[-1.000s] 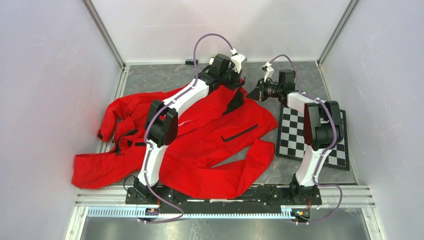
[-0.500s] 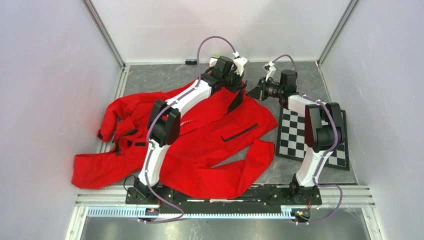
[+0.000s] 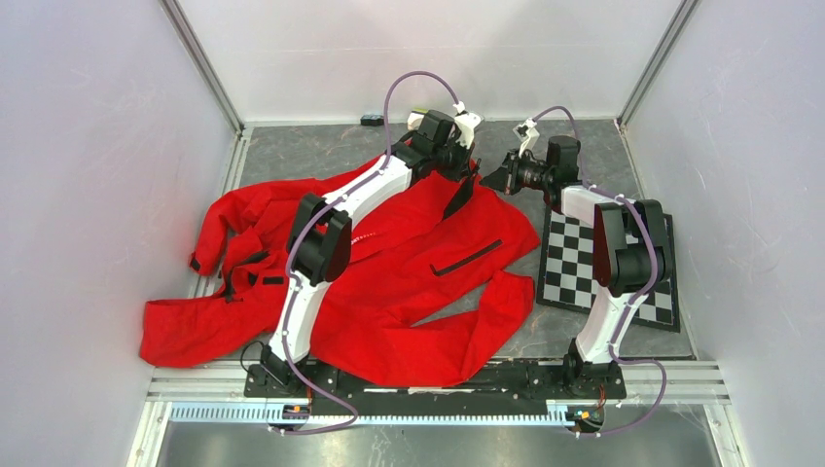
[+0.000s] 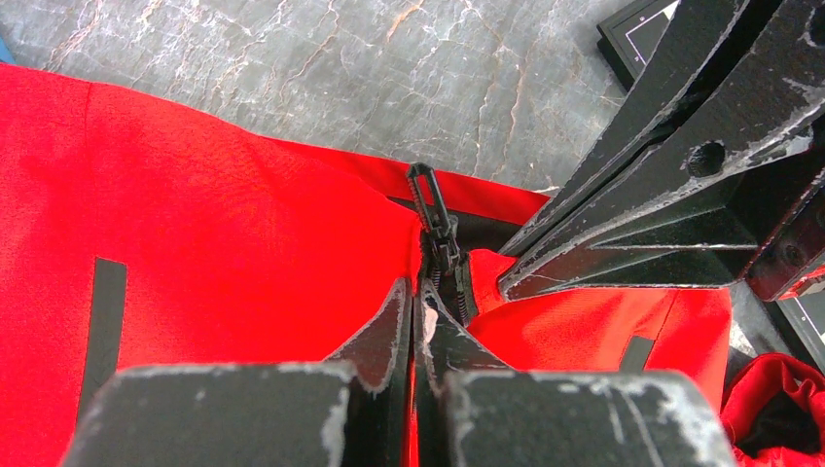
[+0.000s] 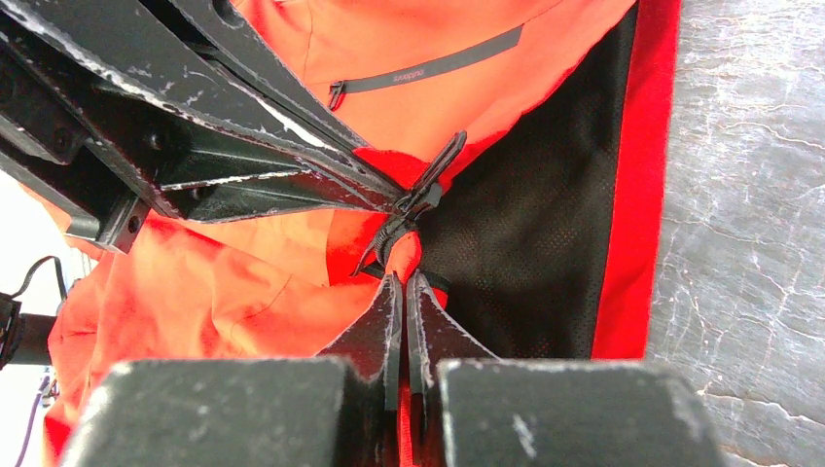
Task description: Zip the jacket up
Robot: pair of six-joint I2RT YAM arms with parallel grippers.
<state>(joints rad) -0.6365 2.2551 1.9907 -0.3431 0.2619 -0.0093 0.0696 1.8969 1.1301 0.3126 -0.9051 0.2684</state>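
Fingers [image 4: 384, 336] of the left gripper [image 4: 413, 292] are pressed together on the jacket [image 3: 409, 272] edge at the zipper [image 4: 433, 209]. Those of the right gripper [image 5: 402, 282] pinch fabric beside the zipper end, tip to tip with the left. Left arm stretches forward; right arm bends at the elbow, forearm pointing left. Jacket lies spread on the table [image 3: 311, 156], left of centre.

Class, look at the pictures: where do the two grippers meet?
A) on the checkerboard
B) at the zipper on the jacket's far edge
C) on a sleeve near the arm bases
B: the left gripper and right gripper both pinch the jacket beside its zipper.
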